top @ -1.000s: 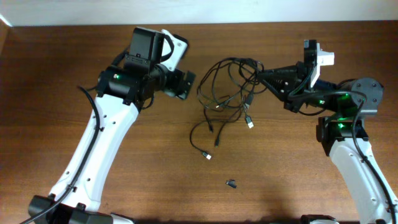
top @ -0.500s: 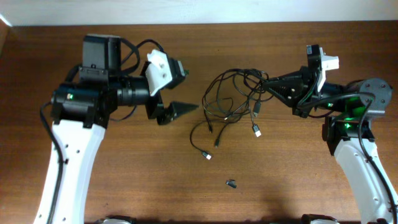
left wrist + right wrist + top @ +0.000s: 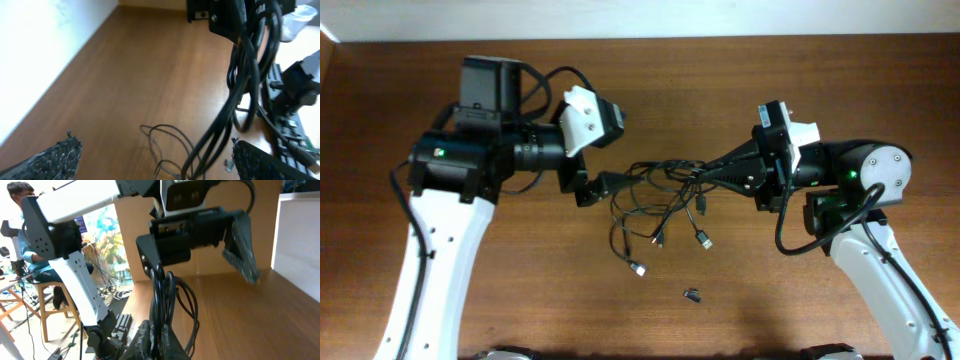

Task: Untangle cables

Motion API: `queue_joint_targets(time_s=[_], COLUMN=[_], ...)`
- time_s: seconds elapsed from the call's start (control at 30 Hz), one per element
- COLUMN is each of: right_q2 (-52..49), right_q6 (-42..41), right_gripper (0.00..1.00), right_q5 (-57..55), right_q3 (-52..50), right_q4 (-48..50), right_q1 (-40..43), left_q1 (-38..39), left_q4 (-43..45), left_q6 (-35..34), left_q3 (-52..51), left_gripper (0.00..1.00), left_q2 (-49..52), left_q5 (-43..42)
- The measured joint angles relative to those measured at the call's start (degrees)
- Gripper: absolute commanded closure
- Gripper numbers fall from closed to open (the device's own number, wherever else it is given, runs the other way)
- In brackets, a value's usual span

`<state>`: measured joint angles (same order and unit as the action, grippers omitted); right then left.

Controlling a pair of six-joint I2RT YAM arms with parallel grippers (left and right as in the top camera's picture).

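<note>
The right hand (image 3: pixel 705 173) is pressed together on the cables (image 3: pixel 655 205), pinching several black strands at its tip and holding that part of the bundle above the table (image 3: pixel 820 60). In the right wrist view its fingers (image 3: pixel 145 337) sit tight against each other at the bottom of the picture, with the strands rising out of them in a close bunch.

The left hand (image 3: pixel 603 185) stands wide apart and grips nothing. It points toward the right hand from the other side of the tangle. In the left wrist view the two fingers (image 3: pixel 55 160) lie at the lower corners, and the gathered strands run down through the gap between them, closer to the finger in the lower right corner. Whether a strand touches that finger cannot be told.

The cables lie near the middle of the table, between the two hands. Loose loops sag below the pinched part, and metal-tipped plugs (image 3: pixel 704 241) rest on the wood. A small dark stubby piece (image 3: pixel 691 294) lies apart, nearer the front edge.
</note>
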<state>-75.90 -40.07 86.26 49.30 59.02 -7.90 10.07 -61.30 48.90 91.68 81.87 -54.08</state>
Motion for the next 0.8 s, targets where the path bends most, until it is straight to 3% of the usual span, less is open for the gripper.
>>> queue_joint_targets(time_s=[0.13, 0.17, 0.2, 0.23, 0.43, 0.5, 0.53, 0.57, 0.67, 0.8], right_q2=[0.0, 0.0, 0.0, 0.0, 0.0, 0.0, 0.0, 0.0, 0.1, -0.1], right_q6=[0.0, 0.0, 0.0, 0.0, 0.0, 0.0, 0.2, 0.1, 0.2, 0.0], right_gripper=[0.96, 0.96, 0.96, 0.96, 0.96, 0.52, 0.15, 0.01, 0.01, 0.01], right_q5=[-1.2, -1.3, -1.3, -1.4, -1.8, -2.0, -2.1, -2.3, -2.8, -10.0], right_q3=[0.0, 0.0, 0.0, 0.0, 0.0, 0.0, 0.0, 0.0, 0.1, 0.3], right_q4=[0.0, 0.0, 0.0, 0.0, -0.1, -1.2, -2.6, -4.7, -12.6, -30.3], right_q1=[-0.2, -0.2, -0.2, -0.2, -0.2, -0.2, -0.2, -0.2, -0.2, -0.2], left_q1=[3.5, 3.5, 3.5, 3.5, 3.7, 3.7, 3.7, 3.7, 3.2, 0.6], left_q4=[-2.4, -2.4, -2.4, -2.6, -2.3, -1.9, -1.7, -1.7, -1.5, -1.6], left_q6=[2.2, 2.4, 2.7, 3.0, 4.1, 4.1, 4.1, 4.1, 4.1, 4.1], left_q3=[0.0, 0.0, 0.0, 0.0, 0.0, 0.0, 0.0, 0.0, 0.0, 0.0], left_gripper=[0.04, 0.28, 0.72, 1.0, 1.0, 1.0, 1.0, 1.0, 1.0, 1.0], left_q2=[1.5, 1.5, 1.5, 1.5, 1.5, 1.5, 1.5, 1.5, 1.5, 1.5], left_q5=[0.3, 0.4, 0.5, 0.6, 0.6, 0.8, 1.0, 1.4, 2.4, 3.2])
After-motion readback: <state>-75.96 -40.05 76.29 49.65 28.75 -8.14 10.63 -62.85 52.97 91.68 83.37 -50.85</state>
